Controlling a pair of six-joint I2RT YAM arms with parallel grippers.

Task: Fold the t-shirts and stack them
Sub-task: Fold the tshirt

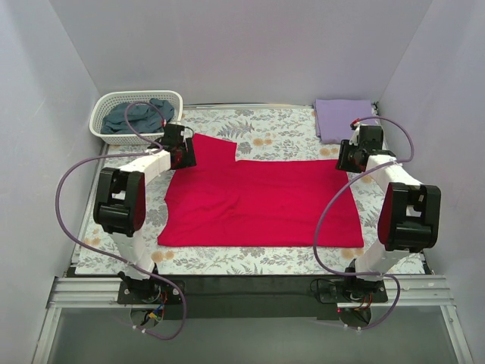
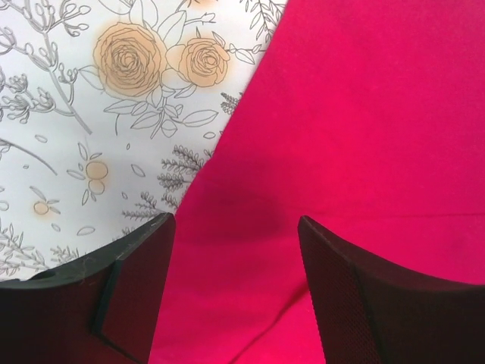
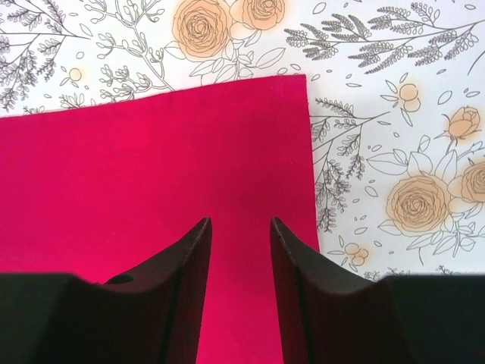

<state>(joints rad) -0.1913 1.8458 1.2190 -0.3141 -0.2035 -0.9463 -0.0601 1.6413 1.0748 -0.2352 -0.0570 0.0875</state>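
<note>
The crimson red t-shirt (image 1: 258, 201) lies spread flat in the middle of the floral table covering. My left gripper (image 1: 184, 154) is open, low over the shirt's far left part; in the left wrist view (image 2: 236, 221) red cloth (image 2: 356, 136) with a fold shows between the fingers. My right gripper (image 1: 346, 161) is open over the shirt's far right corner (image 3: 292, 87); its fingers (image 3: 189, 258) hold nothing. The lavender t-shirt (image 1: 345, 119) lies folded at the far right. The slate blue-grey t-shirt (image 1: 136, 115) lies crumpled in the basket.
A white plastic basket (image 1: 106, 106) stands at the far left corner. Grey walls close in the table on three sides. The floral table covering (image 1: 280, 133) shows bare around the red shirt. Cables loop from both arms.
</note>
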